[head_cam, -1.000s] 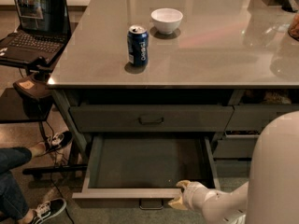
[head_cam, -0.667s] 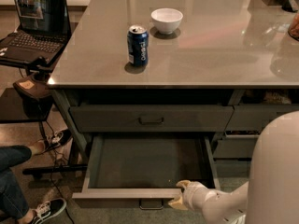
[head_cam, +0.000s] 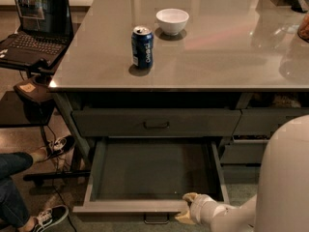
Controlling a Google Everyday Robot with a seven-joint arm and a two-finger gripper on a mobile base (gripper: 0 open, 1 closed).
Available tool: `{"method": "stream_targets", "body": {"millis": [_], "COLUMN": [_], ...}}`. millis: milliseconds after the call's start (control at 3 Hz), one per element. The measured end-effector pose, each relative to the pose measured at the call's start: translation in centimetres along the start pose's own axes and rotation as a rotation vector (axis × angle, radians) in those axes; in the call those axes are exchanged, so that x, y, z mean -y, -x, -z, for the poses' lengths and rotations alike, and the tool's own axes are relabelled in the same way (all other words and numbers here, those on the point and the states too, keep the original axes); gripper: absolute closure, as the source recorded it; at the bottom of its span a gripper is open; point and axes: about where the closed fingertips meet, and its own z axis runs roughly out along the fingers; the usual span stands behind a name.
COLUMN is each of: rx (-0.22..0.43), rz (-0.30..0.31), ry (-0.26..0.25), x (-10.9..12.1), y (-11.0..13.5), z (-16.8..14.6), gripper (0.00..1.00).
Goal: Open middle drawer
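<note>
Occupying the upper view: grey counter (head_cam: 217, 57), glossy top, cut off at the right and far edges. Dark things at its far right corner are cropped and cannot be identified.

Robot body (head_cam: 289, 178): white, rounded, lower right, cut off by the frame. It hides the lower part of the right-hand drawers (head_cam: 270, 122). Its arm (head_cam: 227, 217) runs leftward to the gripper.

Middle drawer (head_cam: 154, 170): pulled well out from under the counter, plain flat grey inside, nothing seen in it. The front panel shows only from above as a pale edge. Its pull handle (head_cam: 156, 220) hangs below that edge, just above the bottom of the frame. Whatever lies beneath this drawer is hidden.

Upper drawer (head_cam: 154, 122): shut, small dark handle at centre, directly above the open one.

Laptop (head_cam: 36, 23): open, screen lit, upper left beside the counter, left side cut off.

Person's legs (head_cam: 14, 187): jeans and dark sneakers (head_cam: 60, 146), lower left, the rest out of frame.

Blue can (head_cam: 142, 47): upright on the counter near its front edge, label reading "pepsi".

White bowl (head_cam: 172, 21): upright, just behind and right of the can, apart from it.

Gripper (head_cam: 187, 208): at the right part of the drawer's front edge, touching it. Whether it clasps the panel or is released cannot be told.

Compared with a second earlier: the drawer is slightly further out and the gripper has moved with it; can and bowl are unchanged.
</note>
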Motion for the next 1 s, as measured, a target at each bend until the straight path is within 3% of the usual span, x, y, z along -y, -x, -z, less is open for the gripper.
{"method": "stream_targets", "body": {"millis": [333, 1000], "rx": [0.005, -0.005], "rz": [0.000, -0.011], "ry": [-0.013, -0.007], "x": [-1.65, -2.44], "y": [-1.47, -1.81], "z": [1.30, 1.91], "gripper": [1.00, 1.00]}}
